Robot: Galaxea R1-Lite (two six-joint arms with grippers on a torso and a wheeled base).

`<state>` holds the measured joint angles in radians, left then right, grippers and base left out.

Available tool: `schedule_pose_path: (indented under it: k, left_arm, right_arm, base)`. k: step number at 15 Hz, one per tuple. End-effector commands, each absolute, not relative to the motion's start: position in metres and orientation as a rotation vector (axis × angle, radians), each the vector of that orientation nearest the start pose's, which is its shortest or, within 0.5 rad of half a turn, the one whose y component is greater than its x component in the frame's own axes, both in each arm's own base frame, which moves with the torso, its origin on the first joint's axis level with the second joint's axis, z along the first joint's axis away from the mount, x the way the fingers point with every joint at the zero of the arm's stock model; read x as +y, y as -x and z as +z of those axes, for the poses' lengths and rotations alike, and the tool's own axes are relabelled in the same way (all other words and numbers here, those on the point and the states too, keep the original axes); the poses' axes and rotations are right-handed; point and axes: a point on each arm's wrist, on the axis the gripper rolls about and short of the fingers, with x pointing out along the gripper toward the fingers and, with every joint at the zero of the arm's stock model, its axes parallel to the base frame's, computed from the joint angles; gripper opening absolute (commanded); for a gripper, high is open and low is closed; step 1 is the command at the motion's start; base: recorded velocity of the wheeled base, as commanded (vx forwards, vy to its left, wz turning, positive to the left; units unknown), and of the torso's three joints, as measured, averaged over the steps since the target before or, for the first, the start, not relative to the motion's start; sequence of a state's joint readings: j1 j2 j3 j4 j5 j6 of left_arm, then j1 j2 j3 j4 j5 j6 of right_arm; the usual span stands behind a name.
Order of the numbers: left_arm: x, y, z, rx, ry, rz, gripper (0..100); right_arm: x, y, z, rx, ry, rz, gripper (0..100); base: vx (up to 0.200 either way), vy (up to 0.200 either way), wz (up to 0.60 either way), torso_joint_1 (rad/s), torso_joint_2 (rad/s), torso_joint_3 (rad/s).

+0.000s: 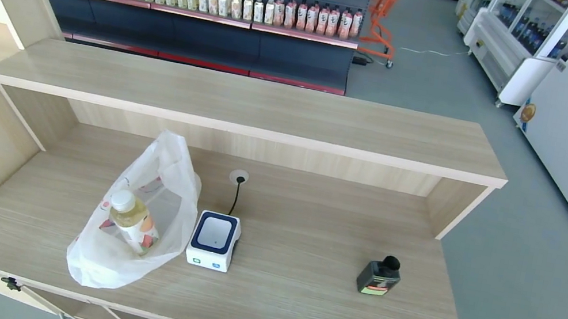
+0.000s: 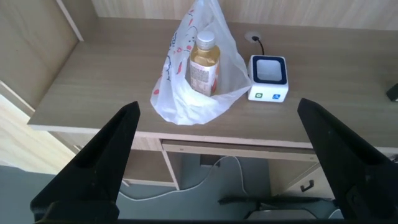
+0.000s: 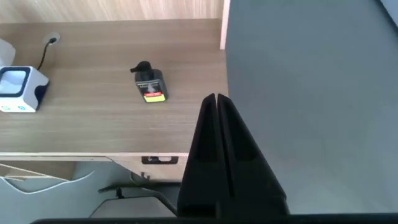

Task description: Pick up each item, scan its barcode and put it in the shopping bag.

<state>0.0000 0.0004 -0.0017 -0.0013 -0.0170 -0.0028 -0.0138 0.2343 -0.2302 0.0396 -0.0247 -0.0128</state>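
Head view looks down on a wooden counter [image 1: 293,307]; a white plastic shopping bag [image 1: 94,257] stands on its left part with the mouth open; inside the bag a bottle [image 1: 132,219] of pale yellow drink with a white cap stands roughly upright, leaning a little. Just beside the bag, to its right, sits a small white scanner [image 1: 213,240] with a dark blue frame around its window; a black cable [image 1: 235,197] runs from the back of the scanner to a round hole in the counter. Well apart from these, toward the right end of the counter, is a small dark bottle [image 1: 379,277] with a black cap and a red and yellow label; whether it stands or lies I cannot tell.

Left gripper [image 2: 219,106] hangs out in front of the counter's near edge, facing the bag and scanner; its fingers are spread wide and hold nothing. Right gripper [image 3: 216,99] is off the near edge by the counter's right end; its fingers are pressed together with nothing between them; the dark bottle lies beyond it, apart.
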Motion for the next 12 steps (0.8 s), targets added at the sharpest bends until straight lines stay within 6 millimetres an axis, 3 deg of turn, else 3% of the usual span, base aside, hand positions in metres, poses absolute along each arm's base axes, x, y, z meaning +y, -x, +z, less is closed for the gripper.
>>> schedule_pose_path:
  k: [1,3,7,9,12]
  left_arm:
    - [0.0,0.023,0.076,-0.003,0.003,-0.017,100]
    - [0.0,0.023,0.076,-0.003,0.003,-0.017,100]
    - [0.0,0.023,0.076,-0.003,0.003,-0.017,100]
    - [0.0,0.023,0.076,-0.003,0.003,-0.017,100]
    - [0.0,0.023,0.076,-0.003,0.003,-0.017,100]
  right_arm:
    - [-0.01,-0.118,0.173,0.634,0.159,-0.1,0]
    - [-0.013,-0.158,0.147,0.825,0.316,-0.054,0]
    - [-0.014,-0.223,0.105,0.89,0.567,0.094,0]
    - [-0.015,-0.246,0.089,0.886,0.678,0.149,0]
    - [-0.003,-0.26,0.078,0.879,0.713,0.24,0]
  base:
    - [0.0,0.0,0.0,0.0,0.0,0.0]
    - [0.0,0.0,0.0,0.0,0.0,0.0]
    - [0.0,0.0,0.0,0.0,0.0,0.0]
    - [0.0,0.0,0.0,0.0,0.0,0.0]
    - [0.0,0.0,0.0,0.0,0.0,0.0]
